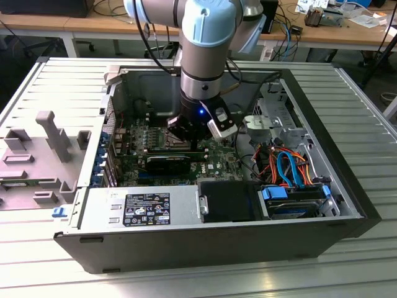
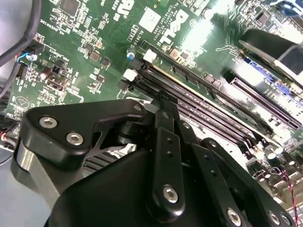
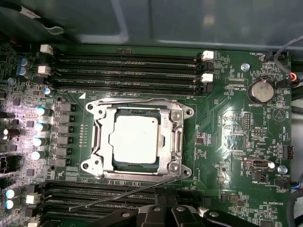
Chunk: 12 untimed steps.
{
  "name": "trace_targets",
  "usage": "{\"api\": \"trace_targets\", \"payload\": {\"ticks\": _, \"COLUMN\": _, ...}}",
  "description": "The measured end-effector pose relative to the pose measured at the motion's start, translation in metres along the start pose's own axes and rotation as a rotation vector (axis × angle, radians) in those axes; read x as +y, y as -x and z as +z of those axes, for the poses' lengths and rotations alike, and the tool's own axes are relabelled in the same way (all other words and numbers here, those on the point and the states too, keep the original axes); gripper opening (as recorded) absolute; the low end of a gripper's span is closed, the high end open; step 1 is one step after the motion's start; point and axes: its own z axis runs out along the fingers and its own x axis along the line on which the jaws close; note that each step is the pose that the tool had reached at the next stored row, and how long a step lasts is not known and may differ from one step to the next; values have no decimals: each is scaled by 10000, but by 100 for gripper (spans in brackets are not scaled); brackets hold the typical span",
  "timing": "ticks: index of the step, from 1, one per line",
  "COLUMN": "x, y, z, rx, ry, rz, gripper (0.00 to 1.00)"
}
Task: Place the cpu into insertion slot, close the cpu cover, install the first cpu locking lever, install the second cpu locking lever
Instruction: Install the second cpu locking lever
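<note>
Pincer [image 3: 163,213] is low over the green motherboard [image 3: 227,123], just off one edge of the socket; its fingers are closed on nothing. A thin locking lever [image 3: 118,195] sticks out at an angle right by the fingertips, unlatched. The cpu [image 3: 135,138] sits flat in the insertion slot [image 3: 113,164], with the cpu cover [image 3: 176,137] down around it, chip showing through the window. Black memory slots [image 3: 128,66] run along both sides of the socket. Exterior view: arm [image 1: 201,74] reaches down into the open computer case [image 1: 186,242], which lies on the slatted bench [image 1: 360,112].
</note>
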Motion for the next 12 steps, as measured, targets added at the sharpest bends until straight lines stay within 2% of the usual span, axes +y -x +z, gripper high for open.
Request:
{"api": "trace_targets", "payload": {"ticks": 7, "x": 54, "y": -6, "z": 26, "rx": 0, "ry": 1, "rz": 0, "gripper": 11}}
{"api": "trace_targets", "payload": {"ticks": 9, "x": 52, "y": -69, "z": 32, "rx": 0, "ry": 2, "rz": -1, "gripper": 11}}
{"api": "trace_targets", "payload": {"ticks": 12, "x": 37, "y": -248, "z": 35, "rx": -19, "ry": 7, "rz": -2, "gripper": 11}}
